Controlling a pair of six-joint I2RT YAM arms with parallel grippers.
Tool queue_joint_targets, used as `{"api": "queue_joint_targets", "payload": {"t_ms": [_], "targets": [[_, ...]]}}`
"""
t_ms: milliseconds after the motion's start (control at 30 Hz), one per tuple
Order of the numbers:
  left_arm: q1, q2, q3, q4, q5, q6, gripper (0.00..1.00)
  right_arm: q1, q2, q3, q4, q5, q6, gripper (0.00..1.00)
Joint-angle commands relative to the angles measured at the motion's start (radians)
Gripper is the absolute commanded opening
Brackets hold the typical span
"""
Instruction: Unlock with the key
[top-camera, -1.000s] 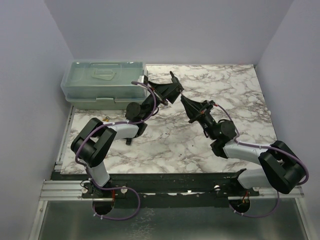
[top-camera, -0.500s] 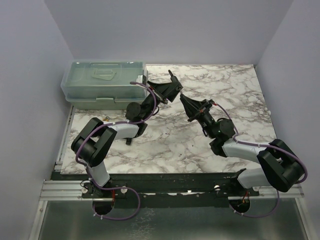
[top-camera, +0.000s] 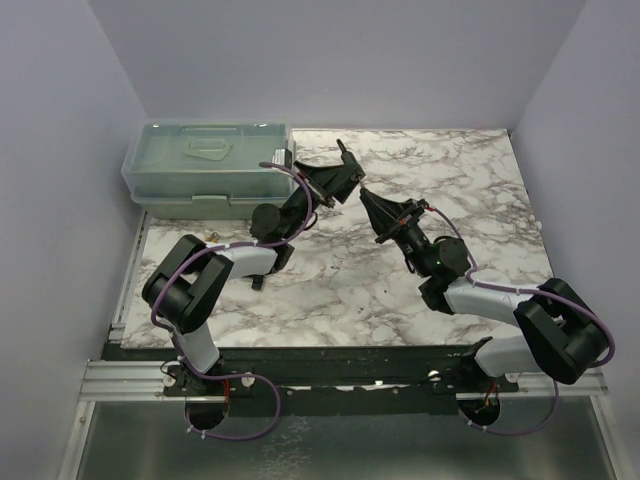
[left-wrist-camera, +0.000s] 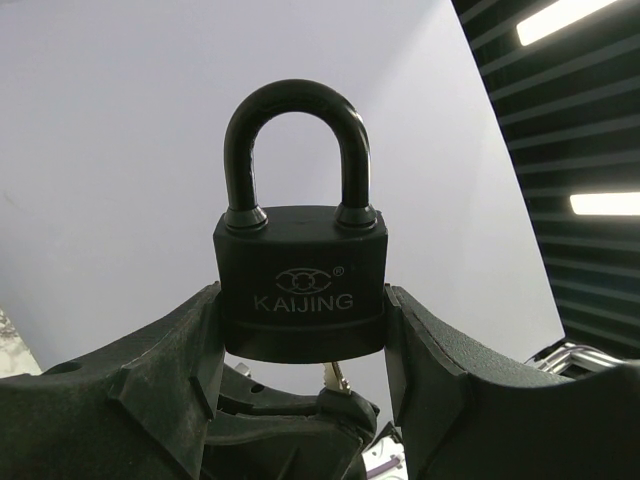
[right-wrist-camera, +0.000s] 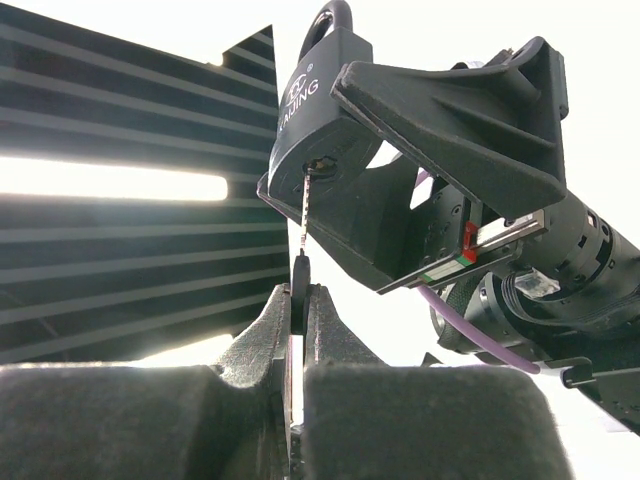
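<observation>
The key (right-wrist-camera: 299, 278) is up in the air above the table (top-camera: 470, 170). The right gripper (right-wrist-camera: 298, 322) pinches its round black head and is squeezed almost flat on it. The thin blade points up, so its tip can go straight into the hole in the bottom of the padlock (right-wrist-camera: 318, 110). The left gripper (left-wrist-camera: 303, 335) hugs the padlock's body from both sides. It turns the bottom toward the key, so the hole is easy to reach.

The tip is right at the hole, touching it or just inside. I cannot tell how deep it goes. The loop on top looks shut in the left wrist view. In the top view the key is too small to see, and the padlock is hard to pick out between the arms.
</observation>
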Motion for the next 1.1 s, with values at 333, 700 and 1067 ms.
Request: {"api": "queue_joint_targets", "payload": {"t_ms": [333,700,1067], "targets": [[0.066,-0.021,-0.008,0.199,0.013,0.02,0.0,0.005,-0.121,-0.057,-0.004,0.004,0.063,0.0],[0.063,-0.025,0.024,0.2,0.037,-0.001,0.0,0.018,-0.026,-0.012,0.018,-0.079,0.099,0.0],[0.063,-0.046,0.019,0.2,0.037,-0.02,0.0,0.029,0.151,0.037,0.288,-0.032,0.154,0.0]]}}
